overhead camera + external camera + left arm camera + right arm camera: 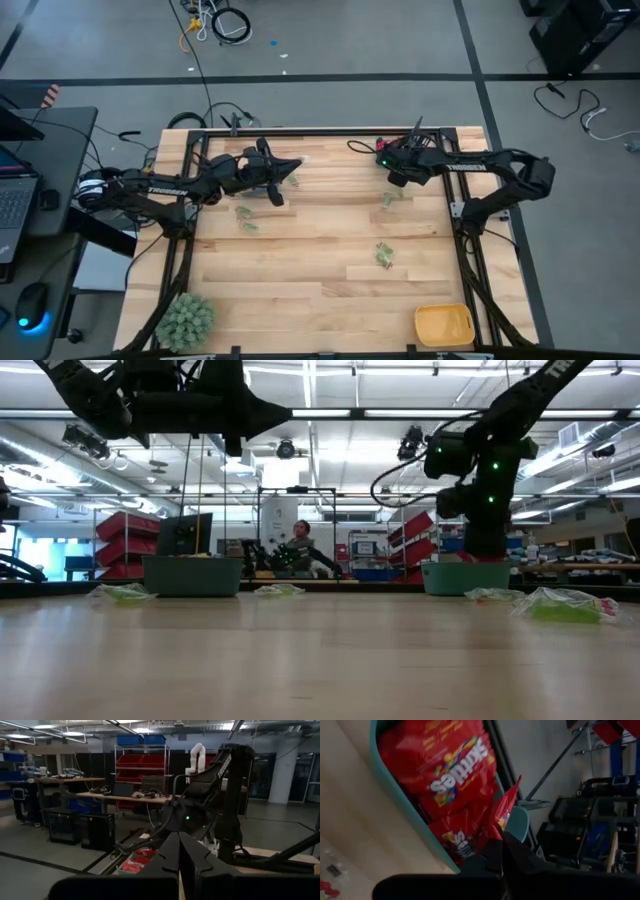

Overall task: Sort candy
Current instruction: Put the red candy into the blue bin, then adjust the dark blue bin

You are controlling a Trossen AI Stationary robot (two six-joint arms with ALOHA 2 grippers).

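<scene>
My right gripper (501, 839) is shut on a shiny red candy packet (504, 809) over a teal bin (395, 790) full of red packets (451, 767), at the table's far right (383, 157). My left gripper (179, 845) hangs shut and empty high above the far left of the table (296, 166), pointing toward the right arm. Small pale green candies lie flat on the wood (243, 212), (388, 198), (384, 256). No yellow candy shows plainly. My right gripper pinches the red packet between its two fingertips (512, 851) by its lower edge (496, 831). The packet stands out beyond the fingertips, down at the teal bin's rim and against the red packets inside.
A second teal bin (192, 575) stands at the far left and the right one (465, 576) at the far right. A yellow-orange bin (443, 325) sits at the near right corner and a fuzzy green plant (185, 318) at the near left. Bare wood lies mid-table.
</scene>
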